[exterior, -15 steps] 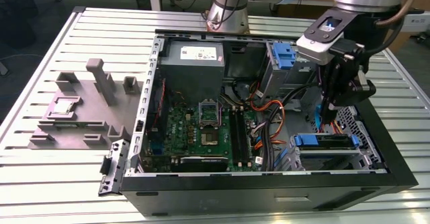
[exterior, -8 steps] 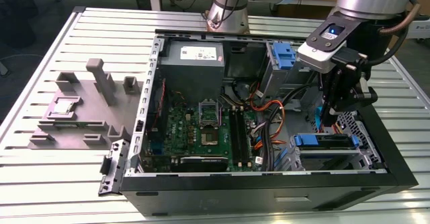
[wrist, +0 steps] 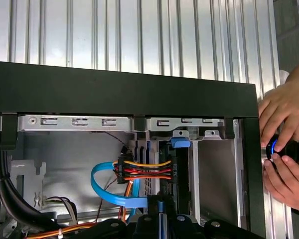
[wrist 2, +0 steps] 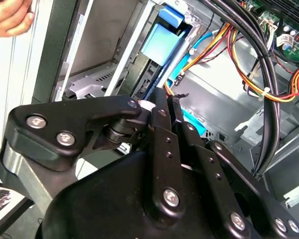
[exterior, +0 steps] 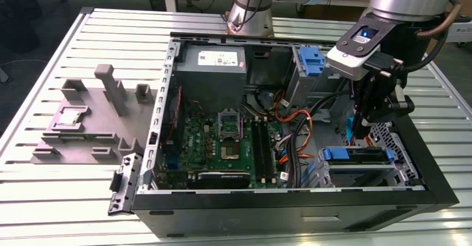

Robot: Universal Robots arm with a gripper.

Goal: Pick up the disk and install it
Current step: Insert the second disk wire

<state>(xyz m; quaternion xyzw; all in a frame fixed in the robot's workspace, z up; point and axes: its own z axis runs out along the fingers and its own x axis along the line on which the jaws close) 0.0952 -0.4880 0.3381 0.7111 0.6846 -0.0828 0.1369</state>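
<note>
**Disk in its bay, gripper over it**
The disk (exterior: pixel 359 156) lies with its blue rails in the drive bay at the near corner of the case (exterior: pixel 295 203). The gripper (exterior: pixel 363 129) hangs inside the case just above it, jaws drawn together on nothing visible. Seating it well likely calls for a square push along the rails, clear of the case's cables (exterior: pixel 297 125).

Exterior high; wrist views inside case (exterior: pixel 413 163)

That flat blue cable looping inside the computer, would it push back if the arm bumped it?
Probably not much: the blue cable hangs in a loose curve, so it looks floppy and light. One end seems to reach the connector beside the coloured wires, so it would likely bend aside rather than come free.
</note>
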